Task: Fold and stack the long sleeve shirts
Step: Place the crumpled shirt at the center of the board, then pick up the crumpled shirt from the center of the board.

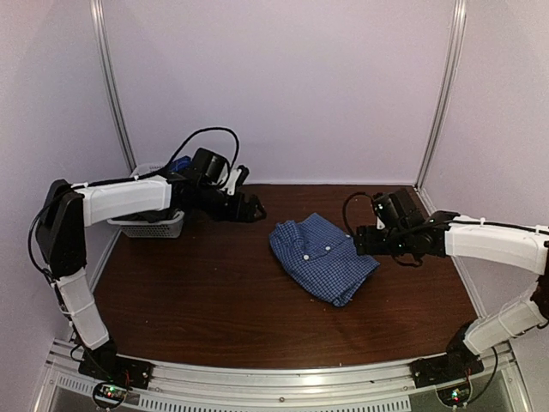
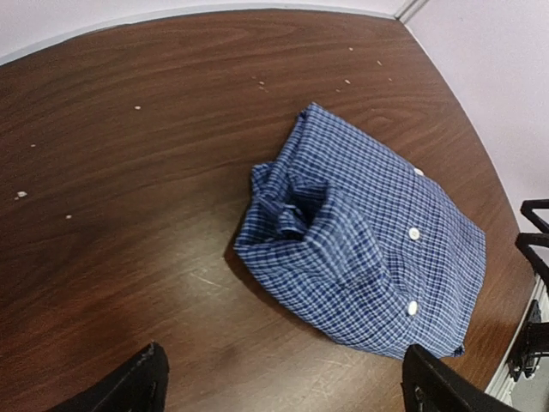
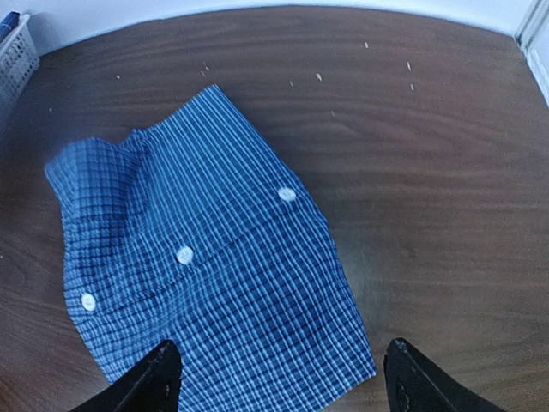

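Note:
A folded blue checked long sleeve shirt (image 1: 322, 256) with white buttons lies on the brown table, middle right. It also shows in the left wrist view (image 2: 364, 249) and the right wrist view (image 3: 206, 275). My left gripper (image 1: 254, 209) is open and empty, held above the table to the left of the shirt and apart from it. My right gripper (image 1: 358, 239) is open and empty, just right of the shirt, its fingers (image 3: 159, 382) spread over the shirt's near edge.
A white mesh basket (image 1: 154, 225) with dark blue cloth in it stands at the table's back left, behind the left arm; its corner shows in the right wrist view (image 3: 15, 60). Pale walls close in the table at back and sides.

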Controlling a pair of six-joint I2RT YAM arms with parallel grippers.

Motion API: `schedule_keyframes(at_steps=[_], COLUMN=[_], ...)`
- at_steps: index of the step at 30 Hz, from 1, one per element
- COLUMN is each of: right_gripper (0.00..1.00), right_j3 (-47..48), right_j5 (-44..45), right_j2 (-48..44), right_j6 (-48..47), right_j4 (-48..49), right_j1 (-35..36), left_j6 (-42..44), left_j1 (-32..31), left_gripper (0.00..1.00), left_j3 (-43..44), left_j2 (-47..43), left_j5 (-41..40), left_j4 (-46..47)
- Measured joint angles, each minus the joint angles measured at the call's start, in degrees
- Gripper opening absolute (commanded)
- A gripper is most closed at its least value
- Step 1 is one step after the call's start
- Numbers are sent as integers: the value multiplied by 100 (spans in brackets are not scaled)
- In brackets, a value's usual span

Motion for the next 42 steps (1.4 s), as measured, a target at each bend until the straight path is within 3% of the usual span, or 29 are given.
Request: schedule_keyframes(at_steps=[10,17,21,27,31,33,42], right_gripper=[80,72,60,23,4,0,0], right_j3=[-1851,-2177,-2168,-1965,-1486,-1123,610], right_j5=[-1335,-2096,-2328,-2409,-2326,-2240,-1974], right_j2=[-634,109,483,855,916,957,994], right_j6=[503,796,887,922,745,575,-284], right_j4=[1320,2474,2848,3014,2761,2586,1862], right_j1=[-1097,-1482,-1484,-1493,-1547,-1576,-1530], left_j6=[-643,-1123,-1362,-1628,-1799,-1875,-2127], left_j1=[-874,-1189,-1316,-1399,-1447,-1495,-1600], left_gripper=[95,95,94,94,94,94,94], left_j3=[-476,-772,-774,-745,-479,-114,2044], left_j2=[262,343,455,872,1368,1690,2918], left_j5=[-229,-367,-452,-562,-584,-584,-678], left_j4=[553,876,1067,1213,1213,1231,1049])
